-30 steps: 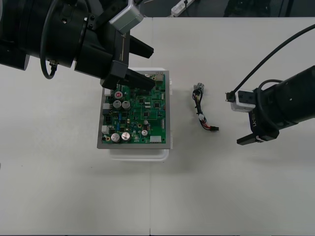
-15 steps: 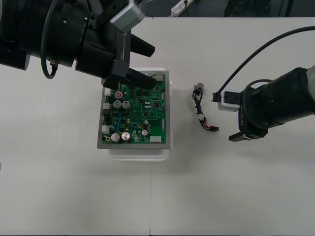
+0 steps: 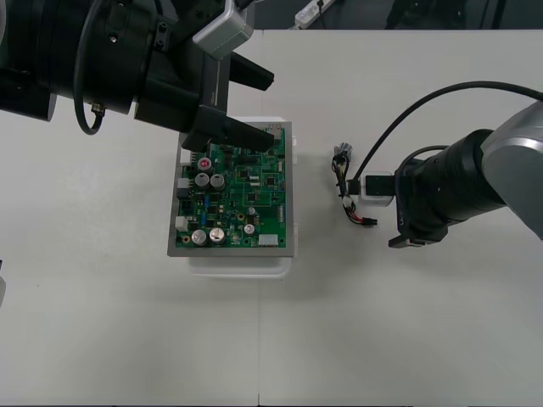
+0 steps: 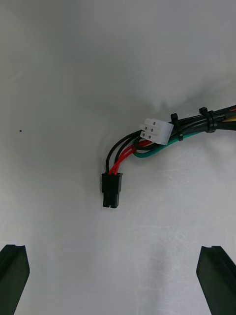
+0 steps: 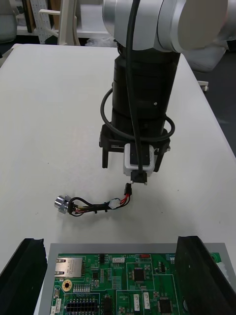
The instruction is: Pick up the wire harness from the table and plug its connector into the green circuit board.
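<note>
**A:** On the matte, pale table (image 3: 441,339), just to the right of the green circuit board (image 3: 236,200), the wire harness (image 3: 348,199) lies loose, not touching the board.

**B:** And the right gripper (image 3: 400,212) hangs right over its near end. The fingers (image 4: 14,275) are spread wide and grip nothing.

**A:** From above the harness is a thin dark squiggle. The right wrist view sharpens it: a blocky black plug (image 4: 111,189) lies flat between those parted fingers, clear of both. Glossy red and black wires loop into it.

**B:** There's a little white connector (image 4: 156,131) beside that loop too, and black ties cinch the bundle.

**A:** The left wrist view picks out the far end: a round metal socket (image 5: 62,203), shiny, with a flange, resting on the table.

**B:** What about the left gripper (image 3: 254,106)?

**A:** It's released as well, hovering over the board's far edge with its black fingers (image 5: 27,275) splayed out. Beneath it, the board bristles with cylindrical capacitors and sits on its white base (image 3: 242,264).
</note>
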Tool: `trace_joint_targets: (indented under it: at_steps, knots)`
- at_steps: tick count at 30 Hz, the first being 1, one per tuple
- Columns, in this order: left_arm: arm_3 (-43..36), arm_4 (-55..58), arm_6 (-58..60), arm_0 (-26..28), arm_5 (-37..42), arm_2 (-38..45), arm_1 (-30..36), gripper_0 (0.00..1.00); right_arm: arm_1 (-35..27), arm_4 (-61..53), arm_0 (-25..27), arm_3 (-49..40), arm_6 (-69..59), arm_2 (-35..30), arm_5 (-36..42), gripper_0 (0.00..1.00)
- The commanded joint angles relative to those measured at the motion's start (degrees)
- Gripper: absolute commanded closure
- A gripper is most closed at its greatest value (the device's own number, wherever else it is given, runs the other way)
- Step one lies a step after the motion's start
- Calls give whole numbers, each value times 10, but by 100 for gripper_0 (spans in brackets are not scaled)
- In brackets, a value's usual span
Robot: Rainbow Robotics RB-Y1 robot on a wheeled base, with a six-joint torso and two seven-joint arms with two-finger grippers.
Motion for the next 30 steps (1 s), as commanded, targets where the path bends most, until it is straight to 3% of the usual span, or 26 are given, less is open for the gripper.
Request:
trace_joint_targets:
  at_steps: [1, 30]
  knots:
    - [-19, 4, -17, -27, 31, -9, -12, 23, 15, 28, -21, -18, -24, 20, -2, 0]
    - [-20, 8, -18, -27, 31, -10, -12, 24, 45, 99, -31, 31, -56, 78, -2, 0]
